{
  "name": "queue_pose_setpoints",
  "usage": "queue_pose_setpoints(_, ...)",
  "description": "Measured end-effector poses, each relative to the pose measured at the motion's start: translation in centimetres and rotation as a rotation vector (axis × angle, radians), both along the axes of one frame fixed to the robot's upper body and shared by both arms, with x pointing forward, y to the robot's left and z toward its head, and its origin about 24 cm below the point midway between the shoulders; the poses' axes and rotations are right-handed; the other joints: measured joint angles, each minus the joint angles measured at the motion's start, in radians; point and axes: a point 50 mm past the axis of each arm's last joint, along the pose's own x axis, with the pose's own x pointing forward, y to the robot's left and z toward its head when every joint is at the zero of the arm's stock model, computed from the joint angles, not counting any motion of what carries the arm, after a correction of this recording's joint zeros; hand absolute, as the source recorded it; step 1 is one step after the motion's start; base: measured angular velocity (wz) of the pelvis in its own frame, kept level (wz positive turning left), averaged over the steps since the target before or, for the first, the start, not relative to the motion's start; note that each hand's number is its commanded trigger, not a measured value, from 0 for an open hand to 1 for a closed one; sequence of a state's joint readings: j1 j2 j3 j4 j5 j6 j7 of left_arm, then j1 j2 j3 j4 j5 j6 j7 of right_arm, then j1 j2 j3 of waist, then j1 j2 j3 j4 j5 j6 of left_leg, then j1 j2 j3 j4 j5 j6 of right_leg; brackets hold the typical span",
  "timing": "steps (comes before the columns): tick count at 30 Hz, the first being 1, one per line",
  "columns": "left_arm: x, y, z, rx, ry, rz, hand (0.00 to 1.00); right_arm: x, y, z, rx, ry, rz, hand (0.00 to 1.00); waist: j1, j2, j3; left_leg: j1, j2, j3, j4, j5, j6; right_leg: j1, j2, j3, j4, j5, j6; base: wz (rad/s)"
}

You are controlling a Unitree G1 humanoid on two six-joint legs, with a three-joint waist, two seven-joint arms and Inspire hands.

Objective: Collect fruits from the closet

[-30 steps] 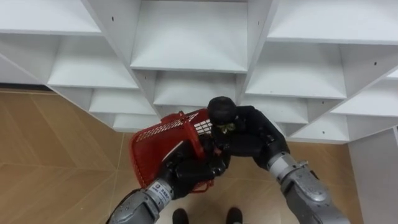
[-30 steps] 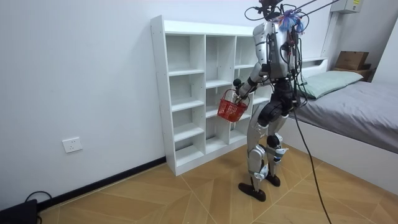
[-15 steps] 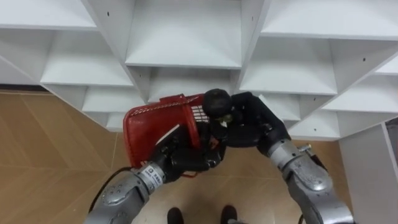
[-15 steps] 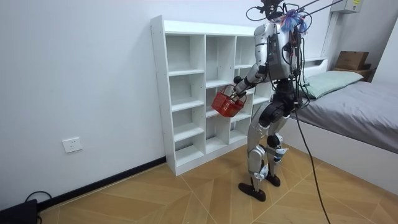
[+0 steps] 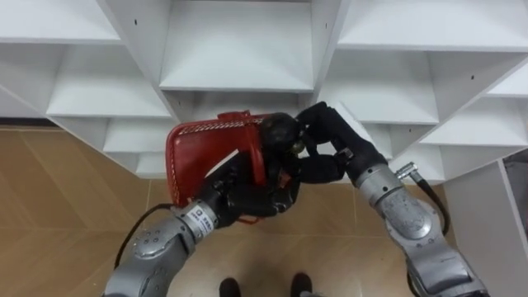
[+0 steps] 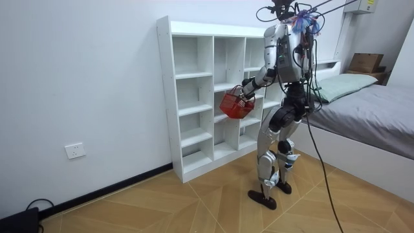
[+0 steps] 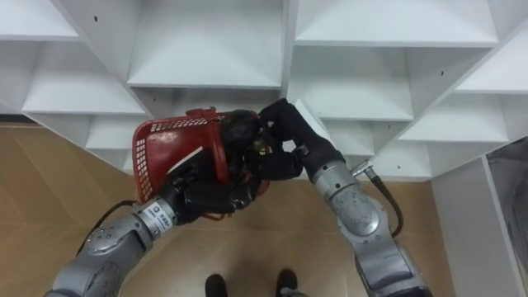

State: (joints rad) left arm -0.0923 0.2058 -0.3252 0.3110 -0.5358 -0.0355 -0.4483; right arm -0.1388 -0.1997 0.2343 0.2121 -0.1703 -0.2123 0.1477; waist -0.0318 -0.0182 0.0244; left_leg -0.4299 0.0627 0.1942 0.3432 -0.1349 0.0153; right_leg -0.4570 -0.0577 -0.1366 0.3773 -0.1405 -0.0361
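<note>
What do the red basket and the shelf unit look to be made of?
Red basket: likely moulded plastic, slightly shiny, with slotted lattice walls. Shelf unit: probably white laminated board, matte, made of flat panels with small peg holes.

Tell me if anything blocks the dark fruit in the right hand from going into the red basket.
Nothing visible does. The right hand holds the dark round fruit at the rim of the red plastic basket, which the left hand grips; only the basket's handle runs close by.
</note>
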Motion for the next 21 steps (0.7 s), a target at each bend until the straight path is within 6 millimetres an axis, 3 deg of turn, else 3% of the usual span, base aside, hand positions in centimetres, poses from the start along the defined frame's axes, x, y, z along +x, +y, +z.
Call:
queue_pose_setpoints(7, 0.3, 0.1, 1.1, -0.004, -0.051, -0.008, 1.00, 0.2, -0.5, 0.8, -0.002, -0.038, -0.017, 1.00, 0.010, -0.002, -0.0014, 0.002, 0.009, 0.015, -0.003, 0.000, -0.001, 0.000, 0.006, 0.002, -0.002, 0.008, -0.006, -0.05)
queue_pose_setpoints(21, 0.6, 0.1, 3.2, -0.014, -0.145, -0.070, 1.00, 0.0, -3.3, 0.1, -0.321, -0.075, -0.093, 1.00, 0.003, -0.031, -0.0016, 0.004, 0.011, 0.021, -0.002, 0.001, -0.003, -0.003, 0.007, 0.008, -0.002, 0.008, -0.007, 0.00)
